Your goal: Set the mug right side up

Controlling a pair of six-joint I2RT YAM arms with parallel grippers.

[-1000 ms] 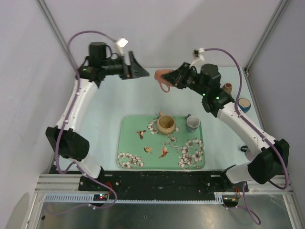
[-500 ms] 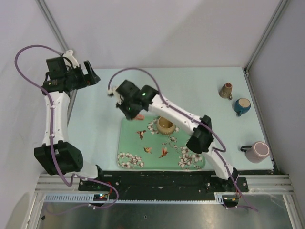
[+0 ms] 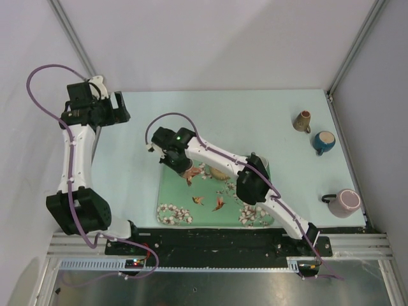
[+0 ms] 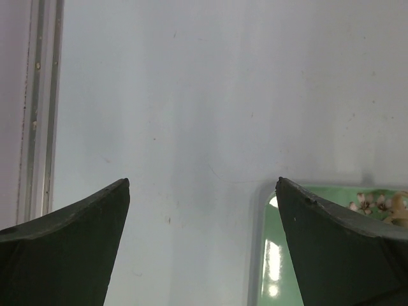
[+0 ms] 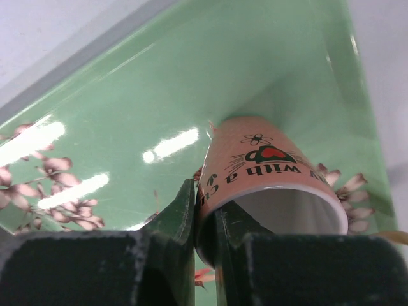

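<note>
A pink mug with black lettering and a red heart (image 5: 268, 169) is gripped by its rim in my right gripper (image 5: 205, 201), one finger inside the mouth and one outside. Its mouth faces the wrist camera and its base points at the green flowered tray (image 5: 127, 95). In the top view the right gripper (image 3: 180, 160) holds the mug (image 3: 190, 172) over the tray's (image 3: 175, 191) far left corner. I cannot tell whether the base touches the tray. My left gripper (image 3: 118, 108) is open and empty above the bare table at the far left, also shown in the left wrist view (image 4: 203, 185).
A tan cup (image 3: 220, 173) stands on the tray, partly hidden by the right arm. At the right of the table are a small brown cup, a blue mug (image 3: 325, 141) and a pink mug (image 3: 346, 202). The tray's corner (image 4: 271, 255) shows under the left fingers.
My right gripper has carried the pink mug from high at the back down and left to the tray's far left corner. The left arm has swung out to the far left.
</note>
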